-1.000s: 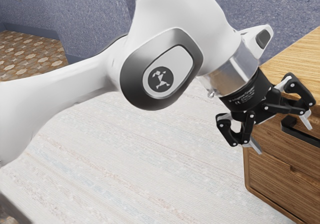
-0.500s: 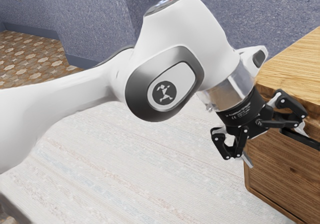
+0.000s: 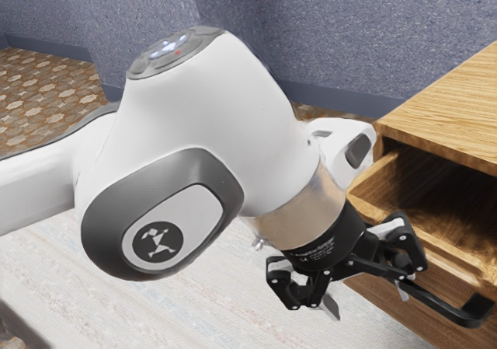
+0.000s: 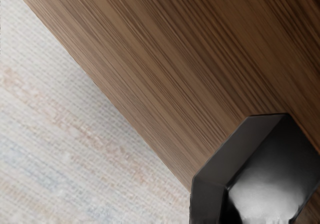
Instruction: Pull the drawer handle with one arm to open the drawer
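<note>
Reaching in from the exterior view's left, the white arm (image 3: pixel 54 186) runs low across a pale woven carpet (image 3: pixel 116 318), with a patch of patterned tiled floor (image 3: pixel 39 85) and a blue-grey wall (image 3: pixel 349 30) behind it. Its big rounded joint (image 3: pixel 202 131) bears a grey side cap with a small white logo, and a round grey cap with small lights sits on top. Past the joint, a silver and black wrist slants down toward the exterior view's right and ends in the black end effector (image 3: pixel 365 296). The end effector's two fingers stand well apart. The one toward the exterior view's right rests against the near end of the handle (image 3: pixel 446 308), while the other hangs free above the carpet, so the end effector is spread and hooked on the bar rather than clamped on it. The handle is a thin black bar along the front of the drawer (image 3: pixel 411 190). The drawer stands pulled out from the wooden cabinet (image 3: pixel 450 108), with its bare wooden inside showing under the cabinet's top. In the wrist view, the striped wood of the drawer front (image 4: pixel 200 59) crosses at a slant with the carpet beside it. A black angular piece (image 4: pixel 225 184) sits close under the hand with a blurred pale patch inside it; what that patch is cannot be told.
</note>
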You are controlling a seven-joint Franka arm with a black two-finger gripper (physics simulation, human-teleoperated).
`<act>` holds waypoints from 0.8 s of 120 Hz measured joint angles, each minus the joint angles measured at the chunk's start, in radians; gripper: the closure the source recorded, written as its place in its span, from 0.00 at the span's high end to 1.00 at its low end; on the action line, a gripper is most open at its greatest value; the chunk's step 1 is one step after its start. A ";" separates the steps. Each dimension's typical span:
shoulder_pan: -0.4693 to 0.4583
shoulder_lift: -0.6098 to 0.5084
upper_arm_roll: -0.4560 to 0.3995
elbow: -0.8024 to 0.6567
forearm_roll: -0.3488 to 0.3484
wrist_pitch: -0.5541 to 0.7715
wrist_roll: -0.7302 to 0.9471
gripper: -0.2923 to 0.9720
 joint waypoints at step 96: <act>-0.532 0.145 0.442 0.608 0.311 -0.358 0.354 0.77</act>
